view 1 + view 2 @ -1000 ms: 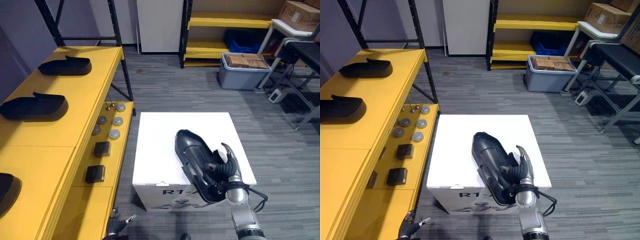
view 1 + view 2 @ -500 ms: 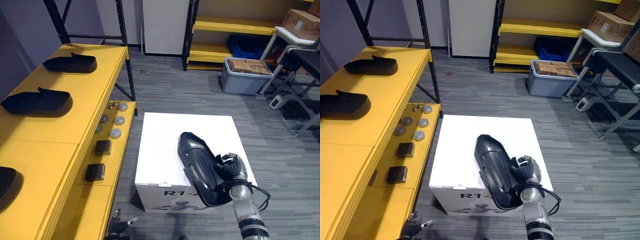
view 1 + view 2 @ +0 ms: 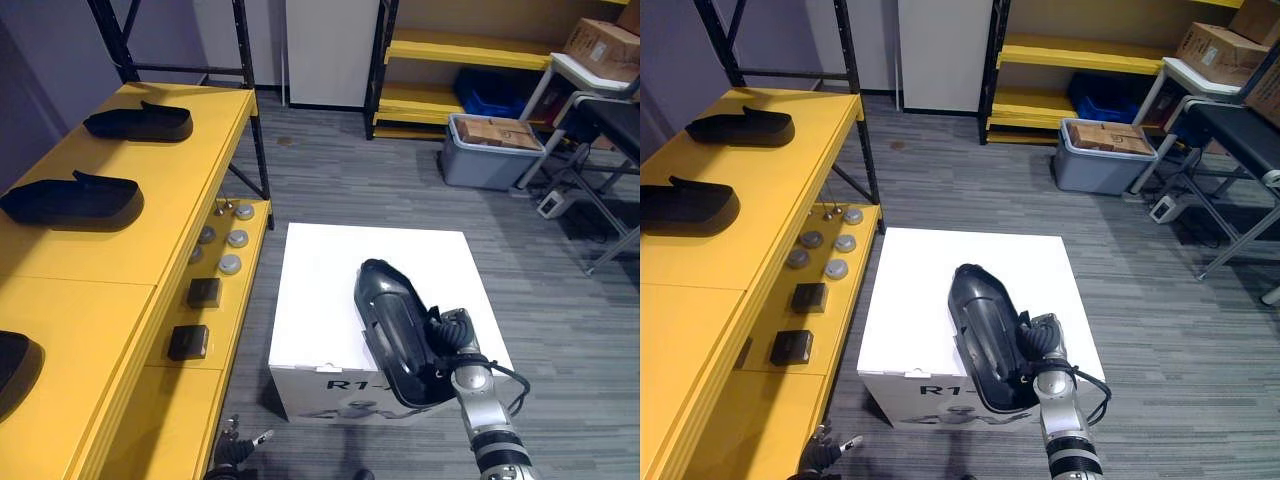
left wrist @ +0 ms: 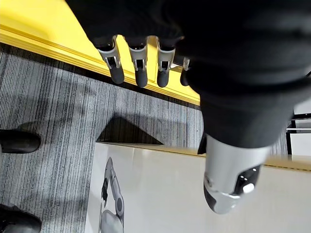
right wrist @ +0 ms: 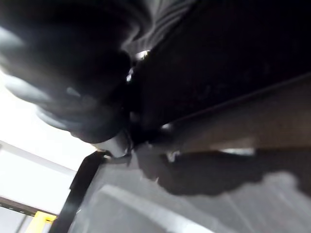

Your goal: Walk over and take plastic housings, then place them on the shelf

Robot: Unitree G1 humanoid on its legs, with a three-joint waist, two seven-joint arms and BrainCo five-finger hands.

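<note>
A glossy black plastic housing lies lengthwise on a white box in front of me. My right hand is at the housing's near right edge, its fingers curled round the rim; the right wrist view has the dark shell right against the hand. To the left, the yellow shelf carries three more black housings: far, middle and near. My left hand hangs low beside the shelf with its fingers straight and nothing in them.
The shelf's lower level holds round metal discs and two black blocks. A grey bin with a cardboard box stands at the back right, beside a yellow rack and a table's legs. Grey floor surrounds the white box.
My right hand's fingers, straight and raised a second ago, have curled onto the housing's near edge. The camera has shifted a little; the left hand stays as it was.
</note>
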